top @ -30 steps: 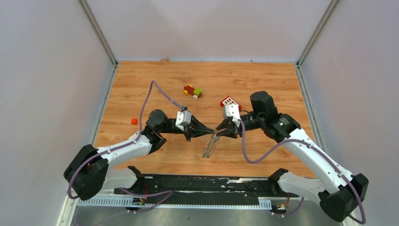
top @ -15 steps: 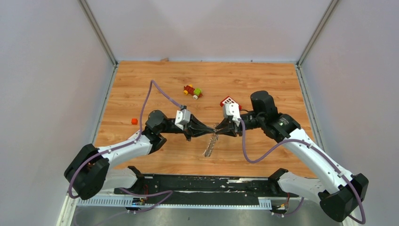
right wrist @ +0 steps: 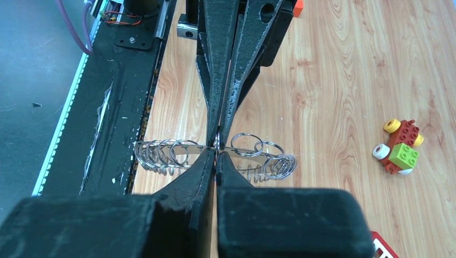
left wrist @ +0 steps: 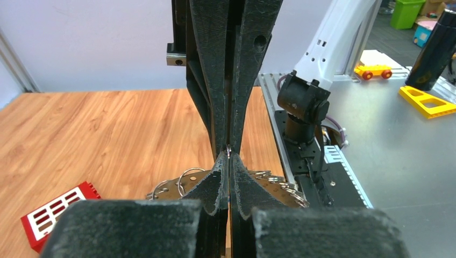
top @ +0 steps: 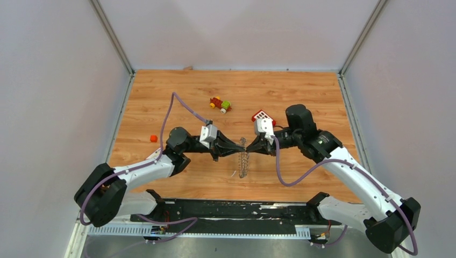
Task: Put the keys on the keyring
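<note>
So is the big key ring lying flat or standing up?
Standing up on edge. From above the keyring looks like a thin line, pinched between the left gripper and the right gripper.

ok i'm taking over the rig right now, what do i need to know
The left gripper is shut, pinching the keyring.
The right gripper is shut on the same spot, tip to tip with the left.
The keyring is held between them mid-table, edge-on to the top camera.
The keys: none visible loose in any view; whether one sits between the fingertips cannot be told.
Done: both arms grip the keyring.
Left: locate the keys and thread them on.
Nearby: red block, small toy.
</note>
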### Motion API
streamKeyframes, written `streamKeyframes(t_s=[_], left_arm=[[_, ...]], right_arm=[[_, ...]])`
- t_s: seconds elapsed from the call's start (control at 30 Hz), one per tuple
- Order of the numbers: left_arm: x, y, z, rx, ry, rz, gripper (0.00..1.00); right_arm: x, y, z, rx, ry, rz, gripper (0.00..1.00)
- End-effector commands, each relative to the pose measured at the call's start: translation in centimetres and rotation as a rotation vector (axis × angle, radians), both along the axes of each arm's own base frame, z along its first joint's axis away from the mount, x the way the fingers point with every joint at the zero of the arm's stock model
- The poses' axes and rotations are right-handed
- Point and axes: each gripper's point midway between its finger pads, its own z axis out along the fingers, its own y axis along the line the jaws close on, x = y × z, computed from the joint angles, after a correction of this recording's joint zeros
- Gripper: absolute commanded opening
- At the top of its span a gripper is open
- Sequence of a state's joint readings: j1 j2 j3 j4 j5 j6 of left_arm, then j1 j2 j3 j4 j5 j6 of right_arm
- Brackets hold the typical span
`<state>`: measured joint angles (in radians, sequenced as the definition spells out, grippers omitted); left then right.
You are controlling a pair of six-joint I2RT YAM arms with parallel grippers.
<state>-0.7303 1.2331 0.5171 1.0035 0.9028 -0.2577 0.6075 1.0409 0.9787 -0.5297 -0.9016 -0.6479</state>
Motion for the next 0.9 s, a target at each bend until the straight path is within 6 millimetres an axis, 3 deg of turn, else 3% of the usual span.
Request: streamKeyframes(t_s=[0.0, 0.03, 0.2, 0.5, 0.87], left_arm=[[-0.1, 0.1, 1.2, -0.04, -0.062, 0.0, 0.0], [0.0, 0.0, 1.0, -0.027, -0.07, 0.0, 0.0], [0.8, -0.1, -0.8, 0.12, -0.167, 0.005, 0.2], [2.3, 0.6, -0.8, 0.289, -0.324, 0.03, 0.4], [1.6, -0.9, -1.4, 0.25, -0.275, -0.032, 0.41]], right_arm=[[0.8, -0.2, 1.2, 0.013, -0.079, -0.027, 0.0], [0.9, -0.4, 1.1, 0.004, -0.087, -0.036, 0.0], [1.0, -0.8, 1.0, -0.058, -0.117, -0.049, 0.0], [1.2, -0.8, 0.1, -0.178, -0.118, -0.062, 0.0], [1.6, -0.4, 0.0, -0.208, -0.109, -0.071, 0.0]])
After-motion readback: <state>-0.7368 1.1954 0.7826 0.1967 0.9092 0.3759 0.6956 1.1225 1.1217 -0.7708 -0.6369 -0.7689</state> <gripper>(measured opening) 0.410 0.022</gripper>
